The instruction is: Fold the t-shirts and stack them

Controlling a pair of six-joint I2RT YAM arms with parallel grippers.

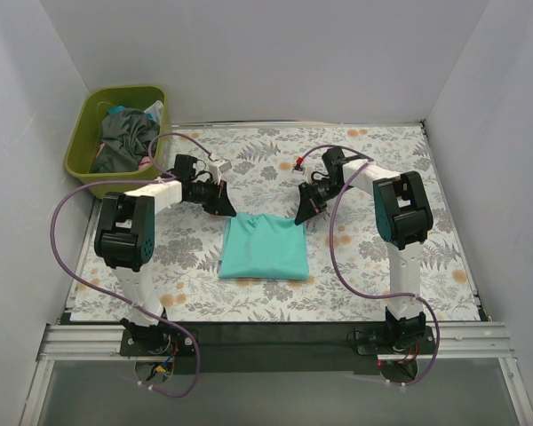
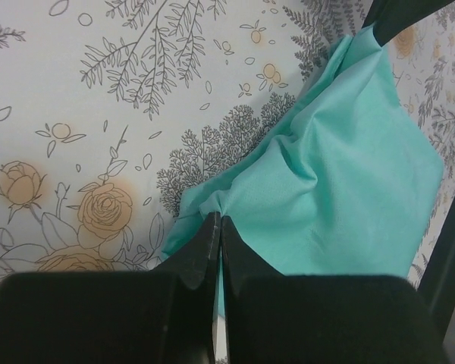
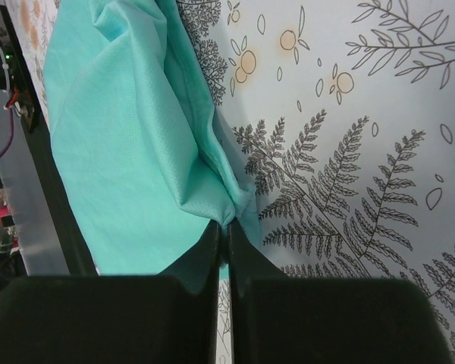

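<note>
Looking down, I see the teal t-shirt (image 1: 265, 250) lying mid-table on the floral tablecloth (image 1: 382, 169). It is a soft, faintly creased rectangle with its longer side running left to right. My left gripper (image 1: 224, 209) pinches its far-left corner and my right gripper (image 1: 304, 211) its far-right corner, both clamped on bunched fabric. A green plastic basket (image 1: 78, 133) of dark clothes (image 1: 124, 140) sits at the far left.
</note>
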